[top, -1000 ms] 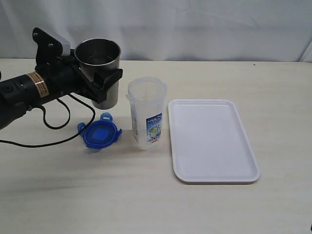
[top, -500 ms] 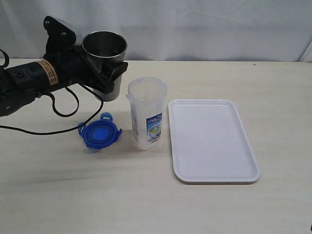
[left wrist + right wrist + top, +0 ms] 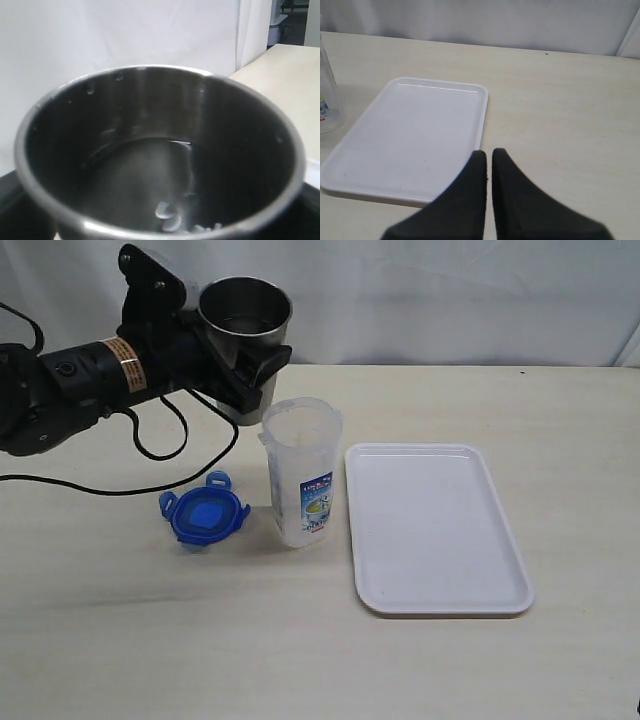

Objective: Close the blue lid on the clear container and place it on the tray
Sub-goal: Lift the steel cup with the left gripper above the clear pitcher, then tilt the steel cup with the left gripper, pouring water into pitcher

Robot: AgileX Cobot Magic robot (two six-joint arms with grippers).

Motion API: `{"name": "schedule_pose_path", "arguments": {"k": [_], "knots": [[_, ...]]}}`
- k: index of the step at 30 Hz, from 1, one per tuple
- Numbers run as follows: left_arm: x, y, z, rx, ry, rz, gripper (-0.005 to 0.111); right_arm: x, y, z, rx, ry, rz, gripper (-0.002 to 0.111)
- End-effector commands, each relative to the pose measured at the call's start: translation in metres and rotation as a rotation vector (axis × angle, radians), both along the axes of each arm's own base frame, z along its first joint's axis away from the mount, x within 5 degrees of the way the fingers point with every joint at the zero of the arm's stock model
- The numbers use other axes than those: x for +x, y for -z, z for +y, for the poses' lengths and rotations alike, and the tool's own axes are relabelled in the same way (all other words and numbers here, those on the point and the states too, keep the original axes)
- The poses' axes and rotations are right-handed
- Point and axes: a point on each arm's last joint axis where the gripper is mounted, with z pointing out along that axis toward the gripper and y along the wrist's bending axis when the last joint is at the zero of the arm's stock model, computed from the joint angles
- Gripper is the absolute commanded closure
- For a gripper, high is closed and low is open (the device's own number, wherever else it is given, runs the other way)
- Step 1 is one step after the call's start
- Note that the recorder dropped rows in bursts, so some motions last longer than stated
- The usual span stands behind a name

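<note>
Left fingers [image 3: 262, 362] clamp steel tumbler [image 3: 245, 310], seemingly part-filled; clear container [image 3: 301, 475] open-topped.

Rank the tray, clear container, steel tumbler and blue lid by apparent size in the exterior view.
1. tray, clearly the largest.
2-3. clear container and steel tumbler: they look alike, and the tumbler is partly hidden, so I leave them unranked.
4. blue lid, the smallest.

The pale wooden table [image 3: 120, 640] carries the blue lid [image 3: 205, 517], the clear container [image 3: 300, 475] and the tray [image 3: 437, 530].
</note>
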Motion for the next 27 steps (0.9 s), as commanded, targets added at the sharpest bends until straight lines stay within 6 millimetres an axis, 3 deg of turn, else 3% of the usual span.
{"name": "schedule_pose_path", "arguments": {"k": [1,27], "knots": [[-0.0014,-0.0198,-0.005,-0.044,0.057,-0.099,0.107,0.0004,-0.0003,-0.0002,0.006,0.005,-0.007,0.104],[-0.0082,-0.0125,-0.0108,0.194,0.199,-0.269,0.107,0.0004,-0.0003,-0.0002,0.006,0.005,-0.007,0.104]]}}
